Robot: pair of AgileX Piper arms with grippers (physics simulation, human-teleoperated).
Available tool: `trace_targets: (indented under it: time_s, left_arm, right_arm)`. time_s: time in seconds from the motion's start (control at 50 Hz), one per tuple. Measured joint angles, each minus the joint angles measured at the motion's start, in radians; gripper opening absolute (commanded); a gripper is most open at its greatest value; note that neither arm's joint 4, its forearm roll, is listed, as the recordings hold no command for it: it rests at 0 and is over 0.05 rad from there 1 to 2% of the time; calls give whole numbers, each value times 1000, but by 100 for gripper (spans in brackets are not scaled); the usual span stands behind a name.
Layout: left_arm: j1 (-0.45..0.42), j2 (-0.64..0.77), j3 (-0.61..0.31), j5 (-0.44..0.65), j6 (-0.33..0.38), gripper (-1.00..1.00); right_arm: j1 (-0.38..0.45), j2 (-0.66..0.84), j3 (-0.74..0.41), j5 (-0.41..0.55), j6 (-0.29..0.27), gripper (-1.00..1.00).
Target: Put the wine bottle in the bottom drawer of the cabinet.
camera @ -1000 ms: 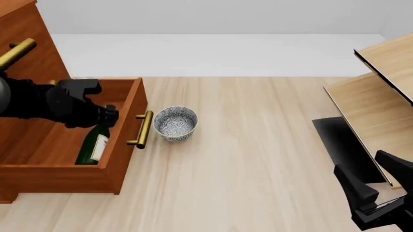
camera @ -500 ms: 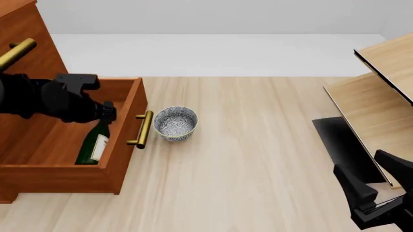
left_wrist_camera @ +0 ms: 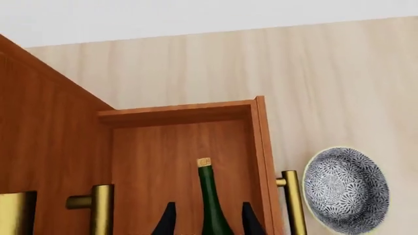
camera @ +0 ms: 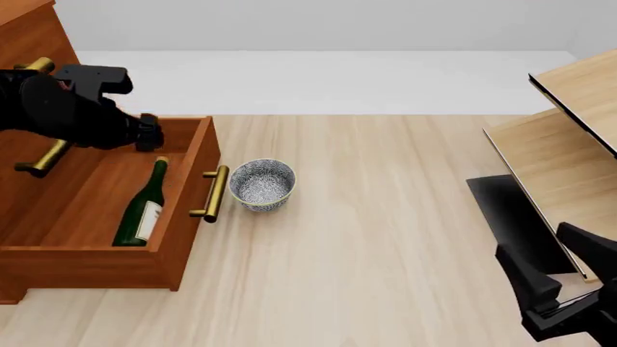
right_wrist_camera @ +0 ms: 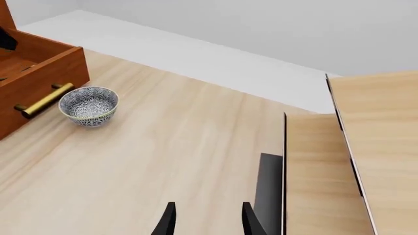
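Both jaws of my left gripper (left_wrist_camera: 203, 220) stand apart and empty above the wine bottle (camera: 143, 206), which lies in the bottom drawer (camera: 189, 189), neck pointing to the far end, under this arm.

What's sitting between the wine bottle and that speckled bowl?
In the front view, the bottom drawer's front panel and its brass handle separate the wine bottle from the bowl.

- The pale wood table (camera: 386, 238) carries everything.
- A speckled grey bowl (camera: 261, 184) stands on it, just beside the handle of the open drawer (camera: 193, 188).
- The reddish cabinet (camera: 39, 79) sits at its left.
- A light-wood shelf unit (camera: 564, 155) sits at its right.
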Motion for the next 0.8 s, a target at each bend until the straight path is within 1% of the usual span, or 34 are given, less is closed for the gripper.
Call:
trace_targets:
  time_s: [0.24, 0.54, 0.68, 0.8]
  left_arm:
    - [-14, -123, -75, 116, 26, 100]
    - [-47, -295, -233, 306, 32, 100]
    - [-64, -378, -336, 404, 40, 100]
    - [-85, -452, -462, 506, 40, 100]
  right_arm:
    - [6, 15, 0, -16, 0, 100]
    - [15, 16, 0, -18, -2, 100]
    - [15, -1, 0, -3, -2, 100]
    - [15, -2, 0, -3, -3, 100]
